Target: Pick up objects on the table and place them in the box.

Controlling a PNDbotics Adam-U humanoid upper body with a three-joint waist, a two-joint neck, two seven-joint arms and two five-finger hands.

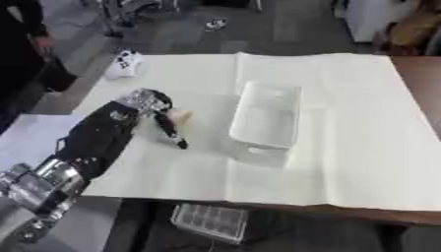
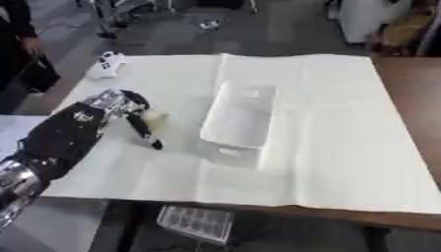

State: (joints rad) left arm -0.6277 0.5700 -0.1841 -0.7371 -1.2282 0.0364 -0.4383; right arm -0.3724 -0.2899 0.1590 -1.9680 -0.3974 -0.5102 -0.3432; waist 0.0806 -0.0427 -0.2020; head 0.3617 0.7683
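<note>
The robot's left arm point(image 1: 51, 182) lies nearest the camera, its silver joints at the lower left and its black forearm rising over the near left part of the white sheet point(image 1: 362, 147) that covers the table point(image 1: 422, 78). At its end the left hand point(image 1: 146, 106) sits low over the sheet, fingers curled toward a small pale object point(image 1: 179, 116) just beside them on the right. One dark finger point(image 1: 170, 132) stretches down and to the right, past the object, with its tip at the sheet. Whether the fingers actually pinch the pale object or only touch it cannot be told; the object seems to rest on the sheet against the hand.

Further right of the hand, apart from it, stands the white box point(image 1: 267, 115), long and narrow, open on top, with its short end toward the camera. Its inside looks plain white.

Beyond the hand, near the far left corner of the sheet, lies a white device with dark buttons point(image 1: 126, 63). Below the near table edge, right of the arm, a clear gridded tray point(image 2: 196, 222) shows on the floor.
</note>
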